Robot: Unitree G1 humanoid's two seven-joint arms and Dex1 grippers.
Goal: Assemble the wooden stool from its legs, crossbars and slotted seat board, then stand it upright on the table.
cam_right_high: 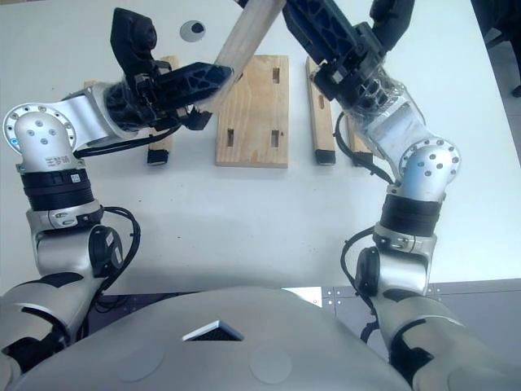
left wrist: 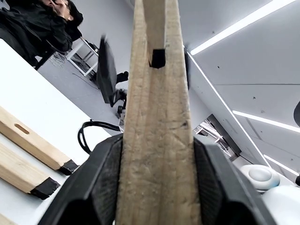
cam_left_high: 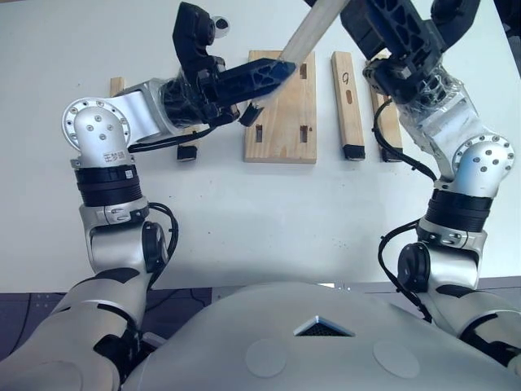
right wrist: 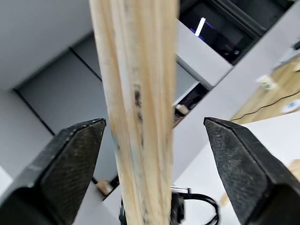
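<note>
We see left gripper [cam_left_high: 273, 72] clamped tight on leg [cam_left_high: 309, 32], leg tilted above seat board [cam_left_high: 281, 122] flat on table [cam_left_high: 244, 212], right gripper [right wrist: 154, 123] jaws spread wide astride leg's upper part.

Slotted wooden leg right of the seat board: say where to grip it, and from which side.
Take the flat pale wooden leg across its long edges at mid-length, from straight above: it lies flat on the white table, both edges clear.
</note>
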